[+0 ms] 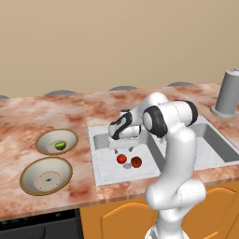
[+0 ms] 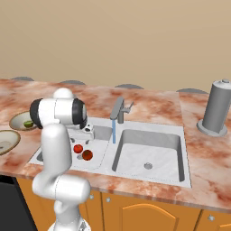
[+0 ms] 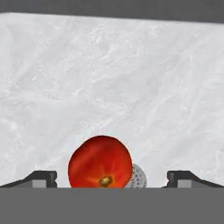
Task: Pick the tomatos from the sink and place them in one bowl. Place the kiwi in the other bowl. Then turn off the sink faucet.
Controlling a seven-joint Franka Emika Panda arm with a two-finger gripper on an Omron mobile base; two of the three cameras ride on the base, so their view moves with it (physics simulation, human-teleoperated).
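A: Marble counter (image 1: 56,114) with a double sink (image 1: 105,175); the faucet (image 2: 118,110) runs. Beyond the gripper (image 3: 112,177), on its left flank, lie two bowls (image 1: 57,141), one holding the kiwi (image 1: 59,145).

B: Where are the tomatoes?

A: Two tomatoes (image 1: 122,158) rest in the left basin, below the gripper; one lies lower than the fingertips, beside the drain (image 3: 138,177).

B: Risks?

A: The round fruit could likely roll aside if a finger nudges it off-centre.

B: Gripper state?

A: Spread wide, holding nothing.
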